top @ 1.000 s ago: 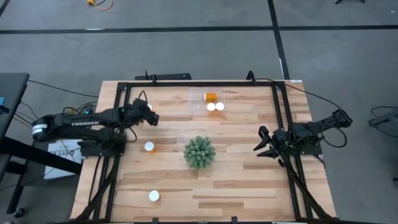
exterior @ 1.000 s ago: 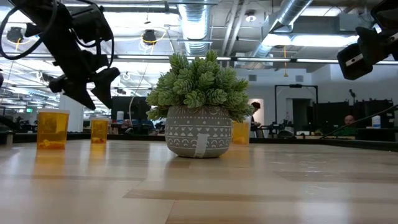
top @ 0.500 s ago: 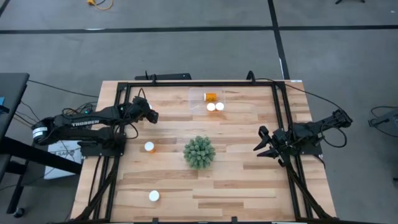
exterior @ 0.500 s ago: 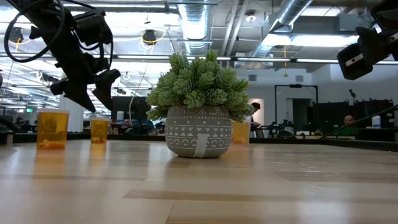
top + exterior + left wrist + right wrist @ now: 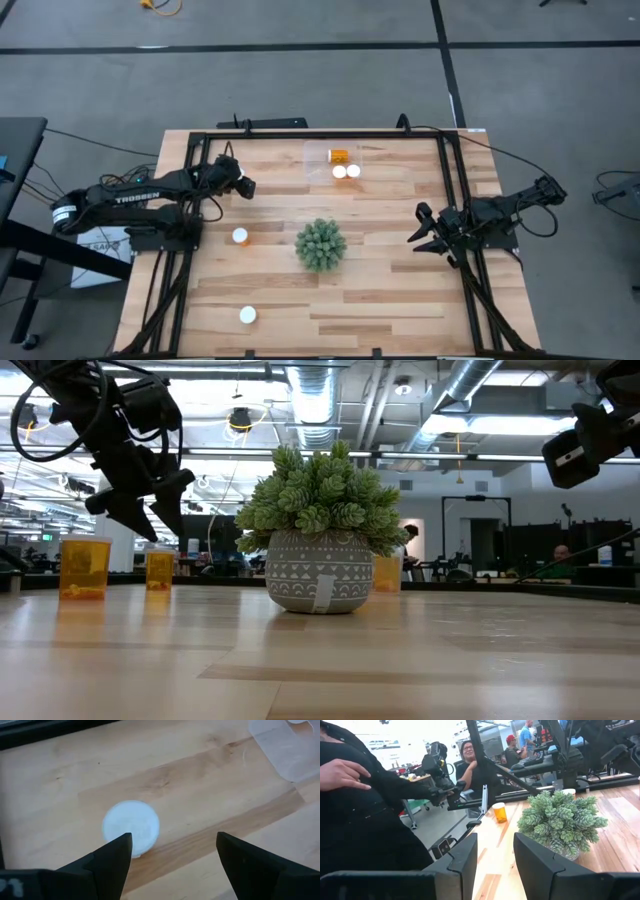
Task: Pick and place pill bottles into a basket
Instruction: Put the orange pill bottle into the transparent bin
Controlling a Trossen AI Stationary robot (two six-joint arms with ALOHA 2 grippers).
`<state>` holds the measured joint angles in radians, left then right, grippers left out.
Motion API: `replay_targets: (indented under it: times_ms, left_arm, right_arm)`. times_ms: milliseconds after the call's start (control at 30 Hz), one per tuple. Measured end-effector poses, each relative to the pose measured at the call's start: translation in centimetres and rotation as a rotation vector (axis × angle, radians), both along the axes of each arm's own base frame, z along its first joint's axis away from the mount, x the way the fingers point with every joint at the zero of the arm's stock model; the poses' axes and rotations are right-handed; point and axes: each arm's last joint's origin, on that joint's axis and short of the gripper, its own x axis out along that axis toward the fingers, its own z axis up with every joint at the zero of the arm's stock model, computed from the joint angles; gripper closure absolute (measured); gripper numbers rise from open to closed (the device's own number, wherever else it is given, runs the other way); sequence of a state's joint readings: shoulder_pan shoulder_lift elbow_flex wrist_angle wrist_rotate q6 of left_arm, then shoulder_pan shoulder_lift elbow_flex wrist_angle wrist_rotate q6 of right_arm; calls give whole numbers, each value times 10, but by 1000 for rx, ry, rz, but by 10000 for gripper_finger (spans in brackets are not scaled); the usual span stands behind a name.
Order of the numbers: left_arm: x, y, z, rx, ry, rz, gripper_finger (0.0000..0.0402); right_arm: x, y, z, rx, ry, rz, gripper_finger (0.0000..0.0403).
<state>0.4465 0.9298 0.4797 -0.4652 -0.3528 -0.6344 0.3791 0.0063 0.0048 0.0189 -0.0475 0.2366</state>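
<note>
My left gripper [image 5: 241, 184] is open and hovers over an upright pill bottle whose white cap [image 5: 131, 827] shows just beside one fingertip in the left wrist view. In the low view the gripper [image 5: 150, 520] hangs above the table near a bottle [image 5: 160, 570]. Two more bottles stand on the wood [image 5: 240, 236] [image 5: 247, 315]. The clear basket [image 5: 312, 160] holds one bottle lying down [image 5: 340, 155] and two upright [image 5: 339, 172] [image 5: 353, 171]. My right gripper [image 5: 423, 230] waits open at the table's right side.
A spiky green plant [image 5: 320, 245] in a grey patterned pot [image 5: 318, 572] stands mid-table between the left-side bottles and my right arm. A black frame [image 5: 300, 134] runs along the table's edges. People show in the room beyond the table [image 5: 350, 795].
My left gripper has shifted a little toward the table's far edge, staying open above the bottle. The bottles have not moved.
</note>
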Motion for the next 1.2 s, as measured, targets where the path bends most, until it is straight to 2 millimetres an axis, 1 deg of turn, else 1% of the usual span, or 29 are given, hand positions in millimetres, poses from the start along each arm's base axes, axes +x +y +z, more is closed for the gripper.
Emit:
replay_targets:
  times_ms: [100, 233, 367, 433, 667, 967, 1200]
  left_arm:
    - [-1, 1, 0, 36, 28, 3, 120]
    - [-4, 1, -1, 86, 109, 14, 120]
    - [-9, -1, -4, 72, 181, 18, 120]
    - [-10, -1, -5, 68, 185, 16, 120]
    - [-3, 3, -5, 72, 138, 6, 120]
    - [5, 12, -23, 10, 232, -19, 120]
    - [11, 18, -29, 42, 259, -28, 120]
  right_arm:
    - [0, 0, 0, 0, 0, 0, 283]
    - [0, 0, 0, 0, 0, 0, 283]
    - [0, 0, 0, 0, 0, 0, 283]
    - [0, 0, 0, 0, 0, 0, 283]
    - [0, 0, 0, 0, 0, 0, 283]
    - [0, 0, 0, 0, 0, 1, 283]
    - [0, 0, 0, 0, 0, 0, 283]
